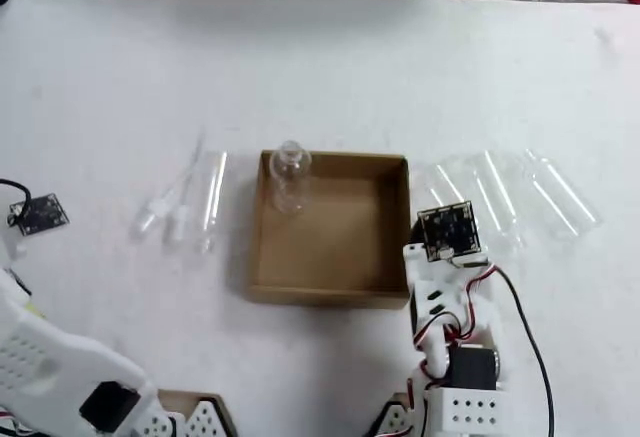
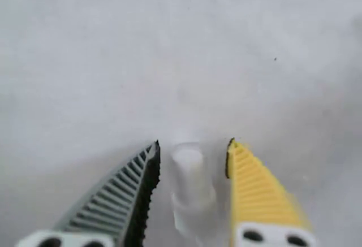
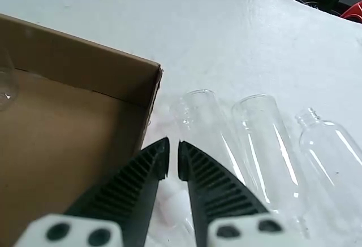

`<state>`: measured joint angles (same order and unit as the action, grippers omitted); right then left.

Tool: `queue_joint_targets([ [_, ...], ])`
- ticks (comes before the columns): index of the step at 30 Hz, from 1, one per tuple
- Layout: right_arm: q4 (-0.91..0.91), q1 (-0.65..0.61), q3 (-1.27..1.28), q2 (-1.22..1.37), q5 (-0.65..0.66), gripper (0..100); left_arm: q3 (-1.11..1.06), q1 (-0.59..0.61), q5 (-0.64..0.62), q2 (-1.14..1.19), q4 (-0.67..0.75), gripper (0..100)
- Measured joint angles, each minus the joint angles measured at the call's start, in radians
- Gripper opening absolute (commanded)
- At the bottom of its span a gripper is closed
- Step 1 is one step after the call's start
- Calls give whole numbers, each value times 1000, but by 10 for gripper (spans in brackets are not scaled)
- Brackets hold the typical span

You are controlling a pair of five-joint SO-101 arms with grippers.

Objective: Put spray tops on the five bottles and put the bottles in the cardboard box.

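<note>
**Box holds one bottle; four lie outside**

The cardboard box [image 1: 330, 297] sits mid-tabletop [image 1: 330, 67]. One clear bottle [image 1: 290, 179] is inside, in its 11 o'clock corner. At 3 o'clock from the box, three clear bottles [image 1: 497, 200] lie side by side. At 9 o'clock lie a lone bottle [image 1: 212, 197] and, just beyond it, spray tops [image 1: 160, 215].

The right tool [image 3: 172, 159] is over the box's 3 o'clock wall, fingers nearly together, gripping nothing.

The left tool [image 2: 193, 142] has its fingers apart around a blurred whitish cylinder [image 2: 192, 185]. I cannot tell if they touch it.
</note>
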<state>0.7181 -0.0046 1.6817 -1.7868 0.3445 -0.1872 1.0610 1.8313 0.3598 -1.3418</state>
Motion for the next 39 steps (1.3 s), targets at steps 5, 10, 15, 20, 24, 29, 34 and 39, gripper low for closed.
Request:
queue_joint_targets([
  [5, 0, -21, 0, 0, 0, 18, 0, 35, 0, -2, 0, 225],
  [10, 0, -18, 0, 0, 0, 18, 0, 34, 0, -2, 0, 172],
  [15, 0, -20, 0, 0, 0, 18, 0, 34, 6, -2, 0, 94],
  [20, 0, -20, 0, 0, 0, 18, 0, 34, 14, -2, 0, 90],
  [24, 0, -20, 0, 0, 0, 18, 0, 34, 32, -2, 0, 24],
  [29, 0, -20, 0, 0, 0, 18, 0, 15, 14, -2, -12, 21],
  [34, 0, -20, 0, 0, 0, 18, 43, -54, -100, -97, -141, 22],
  [39, 0, -20, 0, 0, 0, 18, 147, -221, -267, -284, -387, 22],
])
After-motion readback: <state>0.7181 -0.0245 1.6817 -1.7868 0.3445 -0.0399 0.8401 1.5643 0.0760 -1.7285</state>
